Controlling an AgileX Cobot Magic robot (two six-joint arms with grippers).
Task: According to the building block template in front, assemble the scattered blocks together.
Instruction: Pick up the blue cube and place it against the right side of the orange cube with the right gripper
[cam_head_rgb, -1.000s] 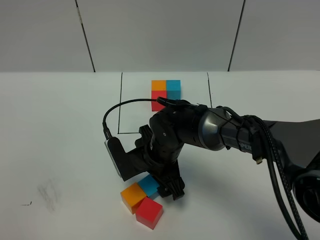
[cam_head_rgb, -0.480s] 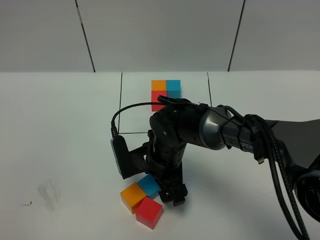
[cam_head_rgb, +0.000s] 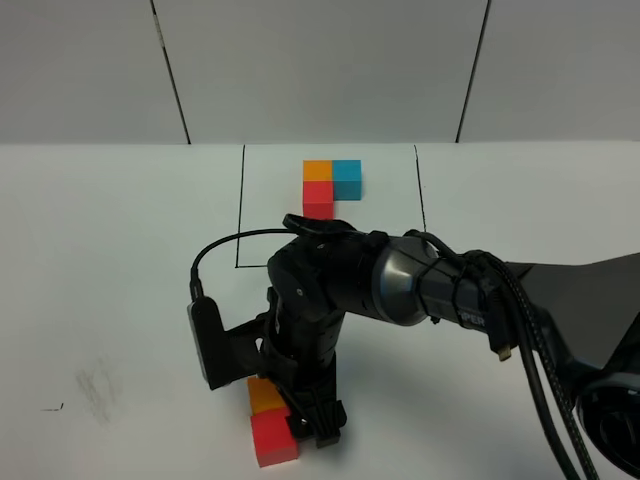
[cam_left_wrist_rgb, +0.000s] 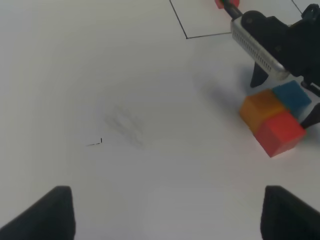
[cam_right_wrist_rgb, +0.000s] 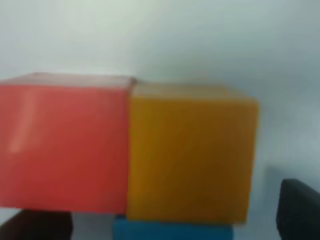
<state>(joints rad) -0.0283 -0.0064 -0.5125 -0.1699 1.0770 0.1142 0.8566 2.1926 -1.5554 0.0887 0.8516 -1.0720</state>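
white table (cam_head_rgb: 100, 250): blocks (cam_left_wrist_rgb: 272, 117) appear to match the template (cam_head_rgb: 331, 186). right gripper (cam_head_rgb: 310, 425) straddles blue (cam_left_wrist_rgb: 292, 97), jaws released; left gripper (cam_left_wrist_rgb: 172, 212) spread, empty. next, likely: lift straight clear.

A robot lab: white tabletop (cam_head_rgb: 100, 250), panelled wall (cam_head_rgb: 320, 60).

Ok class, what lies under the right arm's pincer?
The loose orange cube and red cube, touching. In the high view the right arm covers the blue cube; the left wrist view shows it beside the orange.
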